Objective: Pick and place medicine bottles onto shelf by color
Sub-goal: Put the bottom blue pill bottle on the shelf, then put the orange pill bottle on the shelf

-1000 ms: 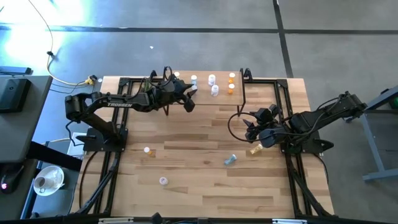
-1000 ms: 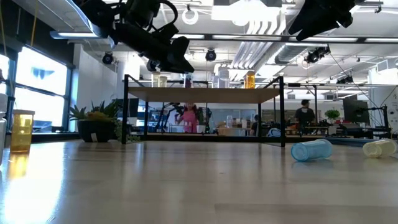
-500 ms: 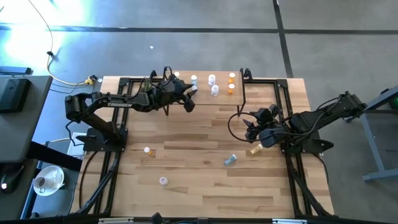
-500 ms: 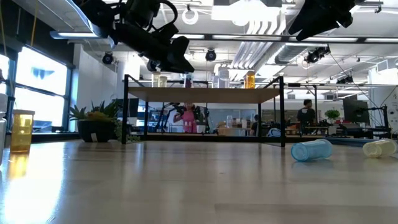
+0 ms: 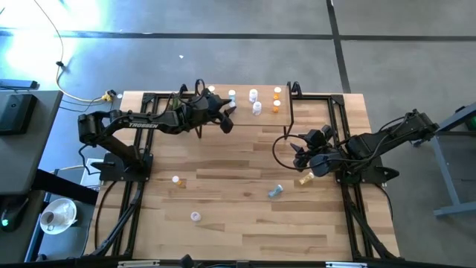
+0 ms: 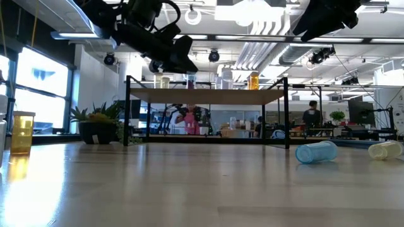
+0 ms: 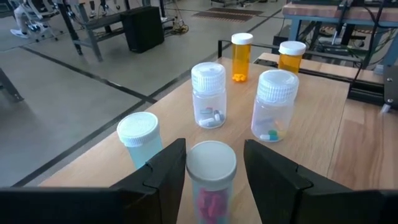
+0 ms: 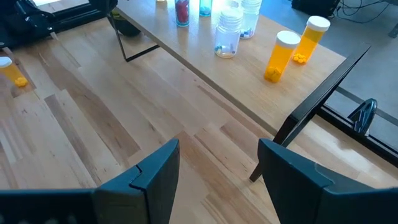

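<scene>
Straddling pink-pill bottle [image 7: 210,180] on shelf [image 7: 323,118], left hand [image 7: 211,177] fingers parted, contact unclear | blue bottle [image 7: 139,138], clear bottles [image 7: 208,94] adjacent | right hand [image 8: 217,171] open, empty, above bench [image 8: 93,124]

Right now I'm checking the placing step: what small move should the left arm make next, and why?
Probably lift the left gripper straight up and back. The clear white-capped bottle with pink pills stands upright on the light wood shelf between its dark fingers, which appear slightly parted from it, beside the blue bottle. A sideways pull might topple them.
</scene>
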`<act>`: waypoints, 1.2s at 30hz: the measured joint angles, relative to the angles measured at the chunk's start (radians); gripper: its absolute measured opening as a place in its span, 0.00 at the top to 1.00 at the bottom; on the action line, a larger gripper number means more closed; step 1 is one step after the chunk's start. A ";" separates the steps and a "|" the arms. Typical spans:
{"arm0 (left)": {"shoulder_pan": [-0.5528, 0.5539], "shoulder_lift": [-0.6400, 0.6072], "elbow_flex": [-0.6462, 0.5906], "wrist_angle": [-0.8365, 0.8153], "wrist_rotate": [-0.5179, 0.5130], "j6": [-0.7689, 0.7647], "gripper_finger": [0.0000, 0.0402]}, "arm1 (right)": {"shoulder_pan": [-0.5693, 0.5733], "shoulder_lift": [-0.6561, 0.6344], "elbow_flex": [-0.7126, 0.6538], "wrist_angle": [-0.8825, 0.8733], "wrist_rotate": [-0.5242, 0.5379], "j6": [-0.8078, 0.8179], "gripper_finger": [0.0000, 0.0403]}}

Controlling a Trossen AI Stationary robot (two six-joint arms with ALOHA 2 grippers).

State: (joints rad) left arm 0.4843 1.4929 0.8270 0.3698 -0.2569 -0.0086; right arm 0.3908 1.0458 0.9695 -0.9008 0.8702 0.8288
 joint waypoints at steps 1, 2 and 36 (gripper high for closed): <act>0.000 0.000 0.000 0.006 0.000 -0.001 0.62 | 0.000 0.000 0.000 0.000 -0.004 0.000 0.48; 0.000 -0.002 -0.001 0.009 0.000 -0.005 0.62 | 0.000 0.000 0.000 0.000 -0.007 0.000 0.48; -0.002 -0.257 0.000 -0.198 0.042 0.015 0.62 | 0.000 0.000 0.000 0.000 -0.012 0.000 0.48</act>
State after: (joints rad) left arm 0.4824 1.2361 0.8272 0.1718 -0.2146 0.0066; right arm 0.3908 1.0458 0.9695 -0.9005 0.8581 0.8288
